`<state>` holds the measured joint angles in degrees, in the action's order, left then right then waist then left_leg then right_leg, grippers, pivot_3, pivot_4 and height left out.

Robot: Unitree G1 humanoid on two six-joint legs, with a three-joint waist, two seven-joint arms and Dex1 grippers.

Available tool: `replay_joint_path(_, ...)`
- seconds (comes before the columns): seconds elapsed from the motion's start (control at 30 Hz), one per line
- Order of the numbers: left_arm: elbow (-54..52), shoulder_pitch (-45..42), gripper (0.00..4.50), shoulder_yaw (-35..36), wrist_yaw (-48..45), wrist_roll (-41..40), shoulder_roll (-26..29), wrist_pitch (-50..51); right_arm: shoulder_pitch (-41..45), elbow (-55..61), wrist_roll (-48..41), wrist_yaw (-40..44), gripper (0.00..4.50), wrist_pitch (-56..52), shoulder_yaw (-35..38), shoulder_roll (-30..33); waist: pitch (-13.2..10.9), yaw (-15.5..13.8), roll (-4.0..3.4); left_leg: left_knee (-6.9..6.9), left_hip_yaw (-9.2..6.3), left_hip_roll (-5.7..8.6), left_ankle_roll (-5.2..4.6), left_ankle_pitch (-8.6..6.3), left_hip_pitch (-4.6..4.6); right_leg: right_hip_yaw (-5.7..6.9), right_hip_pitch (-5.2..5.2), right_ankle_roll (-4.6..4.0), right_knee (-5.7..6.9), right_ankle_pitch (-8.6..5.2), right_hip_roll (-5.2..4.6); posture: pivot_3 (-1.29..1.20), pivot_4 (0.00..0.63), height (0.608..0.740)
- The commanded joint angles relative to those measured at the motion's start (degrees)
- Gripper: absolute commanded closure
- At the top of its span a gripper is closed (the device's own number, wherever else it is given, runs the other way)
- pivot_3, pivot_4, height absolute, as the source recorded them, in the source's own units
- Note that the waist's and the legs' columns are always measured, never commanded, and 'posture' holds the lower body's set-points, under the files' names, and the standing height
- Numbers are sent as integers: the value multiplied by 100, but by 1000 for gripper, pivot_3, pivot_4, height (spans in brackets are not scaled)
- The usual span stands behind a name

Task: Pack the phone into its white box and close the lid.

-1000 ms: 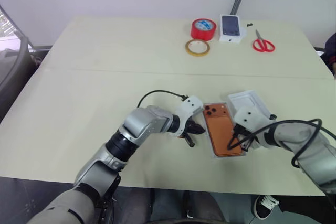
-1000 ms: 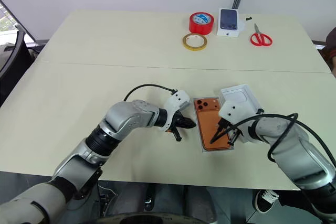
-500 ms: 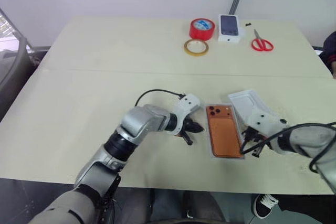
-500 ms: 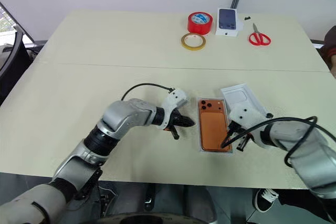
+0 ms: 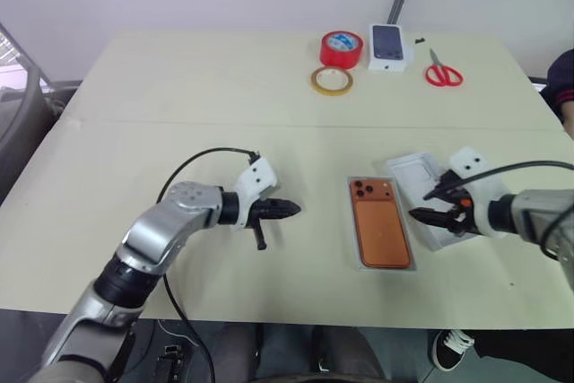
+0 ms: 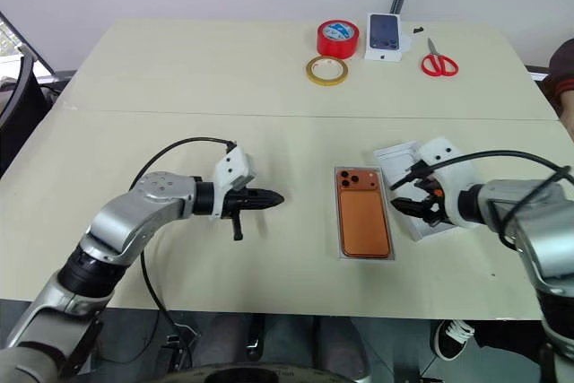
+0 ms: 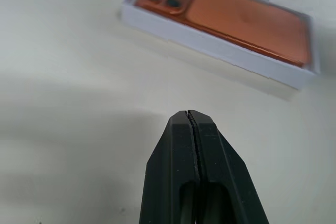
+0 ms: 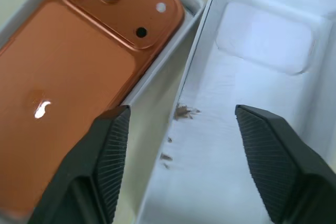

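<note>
The phone (image 5: 383, 222) lies camera side up inside the white box (image 5: 361, 253), which rests flat on the pale surface (image 5: 179, 105); its dark lens cluster sits at the box's far end, and the copper-orange back fills the tray almost to its walls. Just beside the white box, on the robot's right, lies a white piece with low walls and an oval recess in its floor (image 8: 262, 40), open side up and set at a slant to the box; from these views it is hard to tell whether this is the lid or an insert. The right claw (image 5: 432, 204) hovers over that white piece, its two black fingers (image 8: 110, 150) spread wide with nothing between them, one finger above the gap next to the phone and the other above the recessed piece. The left claw (image 5: 293, 208) is well apart from the white box on the robot's left, pointing toward it, its fingers (image 7: 178, 156) pressed fully together and holding nothing. Far beyond the white box, near the back edge of the surface, stand a red tape roll (image 5: 343, 45), a tan tape roll (image 5: 332, 80), a small white box with a dark phone picture (image 5: 389, 45) and red-handled scissors (image 5: 443, 71).
</note>
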<state>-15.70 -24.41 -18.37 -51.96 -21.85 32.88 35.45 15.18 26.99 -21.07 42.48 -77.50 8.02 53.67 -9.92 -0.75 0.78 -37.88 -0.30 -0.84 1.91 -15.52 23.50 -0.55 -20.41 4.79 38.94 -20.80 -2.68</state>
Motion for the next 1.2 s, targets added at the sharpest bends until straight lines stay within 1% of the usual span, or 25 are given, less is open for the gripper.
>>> replay_joint_path(0.03,-300,175,4500,262,-359,-59,77,-712,292,-177,4,-275,1151,-162,-162,-39,0,11,-1,0,0,0,-1,0,2,0,-1,0,0,0,0,0,150,740)
replay_joint_path(0.13,-416,419,4500,426,-618,-184,121,-1127,431,-361,26,-441,1151,-208,-372,-79,0,24,-4,-1,1,-1,-5,-3,1,0,-1,0,0,0,0,0,150,740)
replay_joint_path(0.23,-489,580,4500,533,-777,-266,142,-1310,563,-483,-9,-600,1151,-265,-470,-208,0,26,-5,2,1,-2,-6,-3,1,0,-4,0,0,0,1,0,150,740)
replay_joint_path(0.27,-498,615,4500,567,-812,-293,127,-1359,593,-504,-22,-642,1385,-282,-494,-240,0,28,-5,1,1,-2,-6,-3,1,0,-4,0,1,0,1,0,150,740)
replay_joint_path(0.33,-506,663,4500,588,-878,-278,142,-1456,624,-524,-30,-716,2023,-300,-515,-285,0,33,-5,1,2,-2,-7,-4,1,0,-3,0,1,0,1,0,150,740)
replay_joint_path(0.37,-502,677,4500,585,-893,-255,152,-1485,631,-521,-38,-741,2441,-309,-508,-303,0,34,-5,1,2,-2,-7,-4,1,0,-3,0,1,0,2,0,150,740)
replay_joint_path(0.47,-483,712,4500,578,-890,-216,166,-1527,638,-465,-72,-820,4086,-380,-395,-338,0,20,-5,1,2,-2,-9,-5,1,0,-3,0,1,0,2,0,150,740)
replay_joint_path(0.5,-465,724,4500,581,-891,-205,168,-1547,653,-443,-101,-837,4444,-441,-318,-339,0,20,-5,0,2,-2,-9,-5,1,0,-2,0,1,0,2,0,150,740)
replay_joint_path(0.7,-320,811,4500,767,-754,-166,195,-1585,1044,-259,-427,-848,4444,-1236,570,-451,-1,43,-9,0,2,-2,-10,-6,1,0,-4,0,3,0,2,0,150,740)
replay_joint_path(0.77,-207,857,4500,930,-650,-147,207,-1586,1380,-244,-1037,-816,4444,-1450,1188,-689,-1,59,-11,1,2,-3,-10,-6,1,0,-5,0,5,0,4,0,150,740)
replay_joint_path(0.83,-70,864,4500,1061,-566,-121,207,-1600,1680,-303,-1931,-1007,4444,-1500,1668,-982,-1,82,-11,3,2,-5,-10,-6,0,0,-6,0,5,0,5,0,150,740)
replay_joint_path(0.9,70,837,4500,1142,-503,-90,185,-1632,1920,-493,-3286,-1696,4444,-1500,1949,-1438,0,124,-11,4,2,-6,-10,-6,0,0,-6,0,6,0,6,0,150,740)
replay_joint_path(0.97,204,779,4500,1195,-450,-75,141,-1673,2036,-692,-4849,-2686,4444,-1500,2057,-1961,0,150,-8,4,1,-8,-10,-6,0,1,-4,0,6,0,6,0,150,740)
replay_joint_path(1.0,264,743,4500,1217,-429,-72,116,-1694,1790,-780,-6442,-3785,4444,-787,1625,-1772,-1,155,-9,4,2,-8,-10,-6,0,1,-4,0,6,0,6,0,150,740)
replay_joint_path(1.03,310,711,4500,1237,-411,-71,89,-1713,1527,-741,-7817,-4779,4444,1,1131,-1570,-2,132,-10,4,2,-9,-11,-6,1,1,-5,0,7,0,6,0,150,740)
replay_joint_path(1.07,359,664,4500,1263,-384,-76,54,-1730,1259,-580,-8685,-5534,4444,708,685,-1689,-3,128,-8,3,2,-8,-13,-7,8,6,-8,1,7,0,2,0,150,740)
replay_joint_path(1.1,388,629,4500,1287,-360,-86,25,-1747,1008,-360,-9117,-6061,4444,1288,336,-1918,-4,140,-2,1,1,-7,-15,-8,12,8,-8,1,4,0,0,0,150,740)
replay_joint_path(1.2,434,570,4500,1327,-329,-102,-14,-1781,445,310,-9193,-7081,4444,2416,-283,-2751,-5,186,0,-9,4,-8,-18,-10,16,6,-9,3,6,1,1,0,150,740)
